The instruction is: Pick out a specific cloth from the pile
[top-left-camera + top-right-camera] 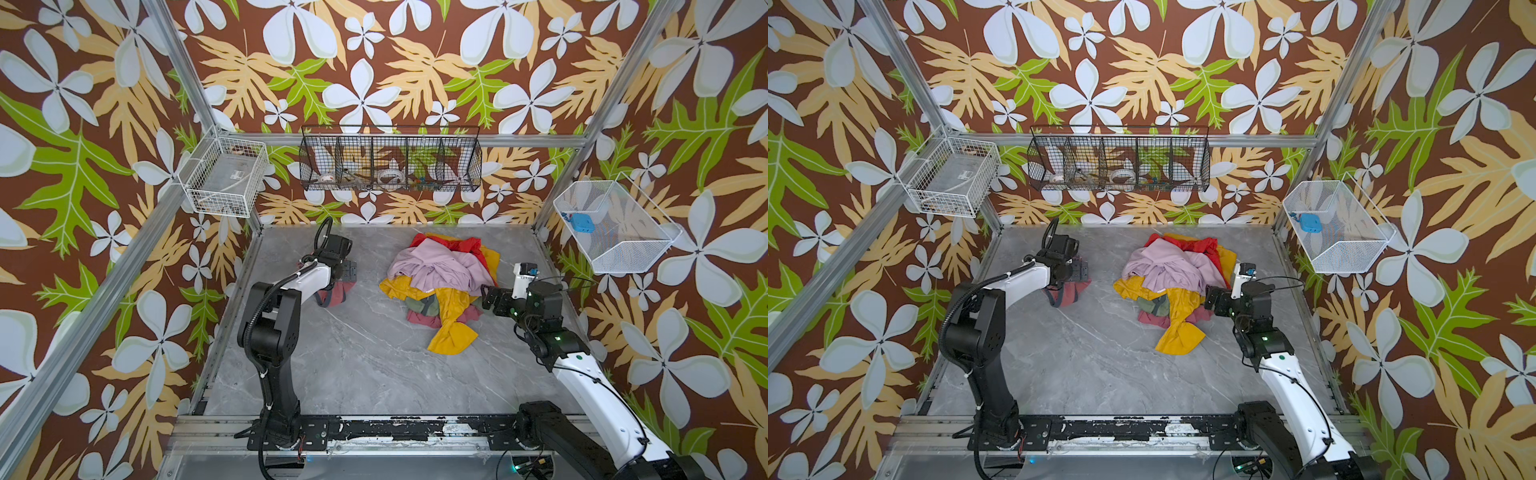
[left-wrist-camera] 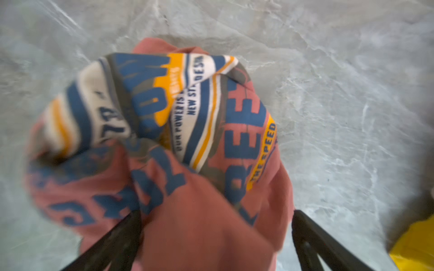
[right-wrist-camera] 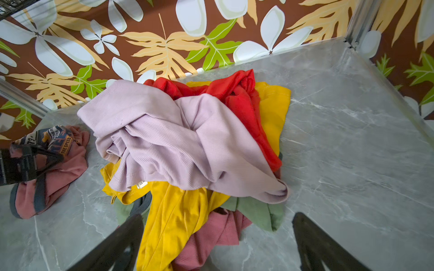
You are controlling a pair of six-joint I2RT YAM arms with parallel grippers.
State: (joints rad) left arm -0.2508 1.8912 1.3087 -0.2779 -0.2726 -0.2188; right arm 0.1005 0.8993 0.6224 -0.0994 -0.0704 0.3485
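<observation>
Toward the left edge of the desk (image 1: 357, 365): one left gripper (image 1: 348, 272), pointing down, jaws spread wide, clamping nothing so far as visible from the left wrist. Directly beneath, one cloth (image 1: 332, 294), the salmon-pink T-shirt, bunched on the grey surface with navy, orange and white lettering uppermost and dark neck trim showing. Well apart from the pile (image 1: 436, 278); probably put there on purpose, to keep the chosen shirt from mixing with the rest. Judged from that gap: picking-out as good as done.

Further right, past the middle and nearer the back edge: one pile, five colours counted. One lilac garment (image 3: 164, 140) on top, one red garment (image 3: 239, 101) behind, yellow fabric (image 3: 178, 218) below and at the back (one piece or two, cannot tell), one olive garment (image 3: 256, 211), one pink ribbed garment (image 3: 211, 234) at the bottom front. Heaped loosely, lower pieces pinned by upper ones.

Near the right edge: one right gripper (image 1: 488, 298), raised, aimed at the pile's right flank, jaws wide and empty, just beside the fabric, contact unclear. Likely kept there to steady the heap or stand ready. Two grippers in all, both unloaded.
</observation>
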